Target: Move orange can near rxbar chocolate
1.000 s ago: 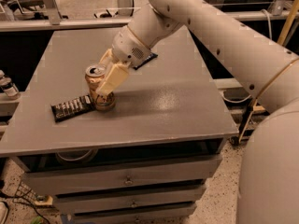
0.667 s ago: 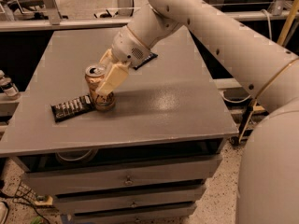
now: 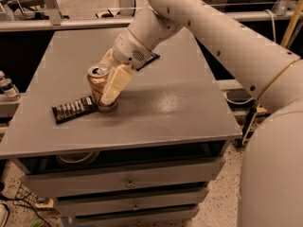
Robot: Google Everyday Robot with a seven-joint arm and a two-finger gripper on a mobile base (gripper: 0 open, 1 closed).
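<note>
Gripper [image 3: 105, 92] stands left of centre in the frame, jaws open around the orange can [image 3: 98, 82]. The can is upright on the grey table [image 3: 189, 112], just beside the right end of the rxbar chocolate [image 3: 73, 109], whose white lettering I cannot read.

orange can [image 3: 99, 85]: we see it upright, by the bar's end
rxbar chocolate [image 3: 73, 109]: flat, dark
gripper [image 3: 105, 91]: open around the can

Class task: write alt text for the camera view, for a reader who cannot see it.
The gripper is open around an upright orange can on a grey table, beside the end of a black chocolate bar. A dark wrapper lies behind the arm.
</note>
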